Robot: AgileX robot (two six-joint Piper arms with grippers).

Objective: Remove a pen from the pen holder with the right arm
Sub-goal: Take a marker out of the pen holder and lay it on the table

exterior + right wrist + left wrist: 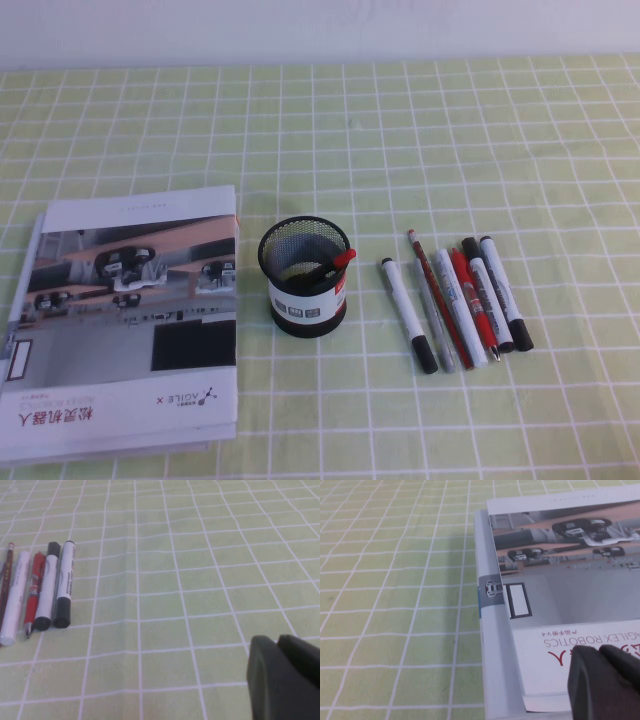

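The red pen stood leaning in the black mesh pen holder, its capped end over the rim on the side facing the row of loose markers and pens. The right end effector, pressed together and empty, hung over bare counter beyond that row from the pen holder. By that judgement, the pen's top tilted toward this arm. The left end effector, likewise closed, hung over the AgileX booklet on the pen holder's opposite side. Only the high view showed the pen holder, and it showed neither arm.
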